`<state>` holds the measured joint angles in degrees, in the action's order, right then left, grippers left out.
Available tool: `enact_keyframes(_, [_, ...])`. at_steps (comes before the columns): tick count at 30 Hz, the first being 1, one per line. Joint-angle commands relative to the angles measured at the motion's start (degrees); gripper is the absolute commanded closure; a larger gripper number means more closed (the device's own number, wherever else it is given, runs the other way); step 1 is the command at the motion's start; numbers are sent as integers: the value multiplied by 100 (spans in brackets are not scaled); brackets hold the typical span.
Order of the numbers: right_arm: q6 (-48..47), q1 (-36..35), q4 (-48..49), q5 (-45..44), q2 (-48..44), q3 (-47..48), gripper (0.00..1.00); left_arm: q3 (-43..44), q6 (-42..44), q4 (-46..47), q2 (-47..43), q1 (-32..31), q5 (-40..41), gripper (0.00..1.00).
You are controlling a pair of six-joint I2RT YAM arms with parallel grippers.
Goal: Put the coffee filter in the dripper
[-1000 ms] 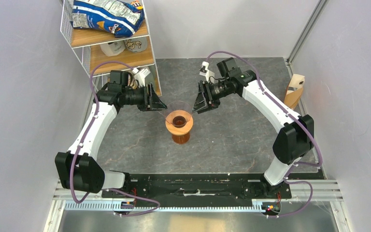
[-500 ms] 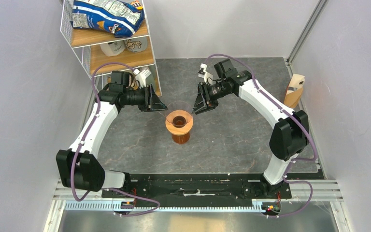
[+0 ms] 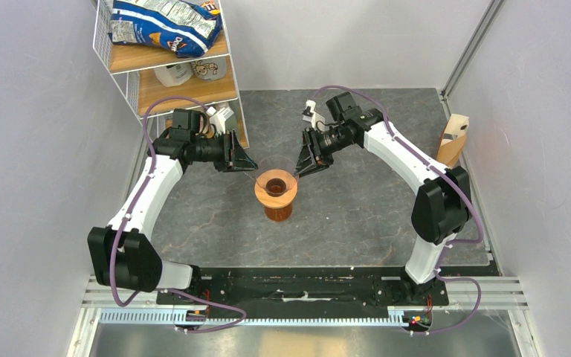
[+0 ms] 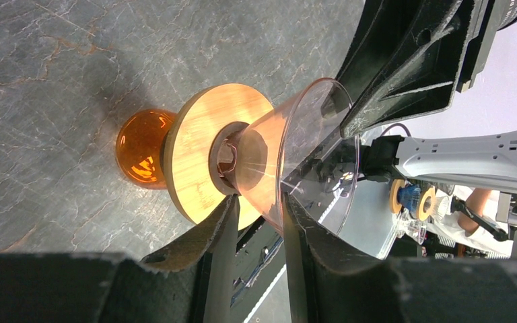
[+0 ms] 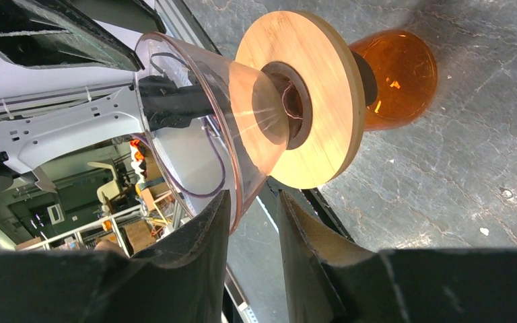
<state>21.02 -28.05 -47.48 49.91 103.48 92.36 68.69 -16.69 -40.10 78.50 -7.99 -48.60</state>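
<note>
The dripper (image 3: 263, 195), a light-wood ring with a dark centre hole, sits on an amber glass vessel (image 3: 278, 212) at mid-table. A clear cone (image 3: 275, 164) stands in the ring's hole. The coffee filter does not show in any view. My left gripper (image 3: 251, 166) is at the cone's left rim and my right gripper (image 3: 298, 169) at its right rim. In the left wrist view the cone (image 4: 309, 134) has its wall between the parted fingers of the gripper (image 4: 259, 202), against one finger only. In the right wrist view the rim (image 5: 195, 128) likewise lies between the parted fingers of the gripper (image 5: 254, 195).
A wire-and-wood shelf rack (image 3: 186, 88) stands at the back left, close behind the left wrist, with a blue snack bag (image 3: 167, 22) on top. A pale wooden stand (image 3: 453, 137) leans at the table's right edge.
Both pairs of jaws have narrowed around the cone's rim. The right elbow has shifted slightly left and toward the back; the ring, cone and vessel have stayed put.
</note>
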Motion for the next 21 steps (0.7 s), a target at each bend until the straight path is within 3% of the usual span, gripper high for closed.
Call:
enact_keyframes(1, [-71,-59,-74,71,74,353,61,-22,-5,121,90,-1,-36,60])
enact_keyframes(6, [-113,-62,-142,32,116,451,61,-18,-3,122,128,-34,-64,61])
enact_keyframes(16, [-165,-60,-225,-9,281,500,73,-4,-8,142,197,-79,-44,80])
enact_keyframes(21, [-199,-58,-246,-25,313,463,79,-46,25,144,205,-101,7,85])
